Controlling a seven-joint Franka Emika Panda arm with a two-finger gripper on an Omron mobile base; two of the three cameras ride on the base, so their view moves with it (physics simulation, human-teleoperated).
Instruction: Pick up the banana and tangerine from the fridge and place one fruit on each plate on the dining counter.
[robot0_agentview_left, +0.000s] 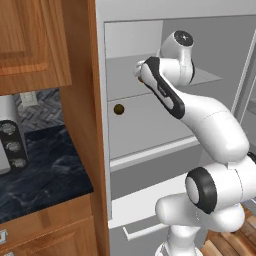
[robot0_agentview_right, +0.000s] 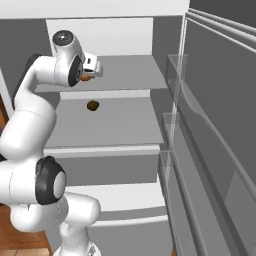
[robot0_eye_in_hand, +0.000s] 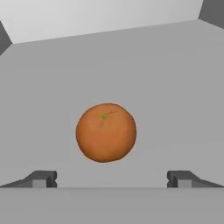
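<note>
Tangerine (robot0_eye_in_hand: 106, 132) centred just ahead of wide-open claw (robot0_eye_in_hand: 111, 178), untouched.

From my console the light looks flat and even, with no visible source. The pale grey inner shelves of the tall white-grey fridge (robot0_agentview_right: 115, 125) carry only soft tonal steps, darker at upper left of the hand view. The small round bright-orange tangerine (robot0_eye_in_hand: 106, 132) is sharp, shaded faintly along its lower edge. No glare; edges slightly soft and pixelated.
</note>
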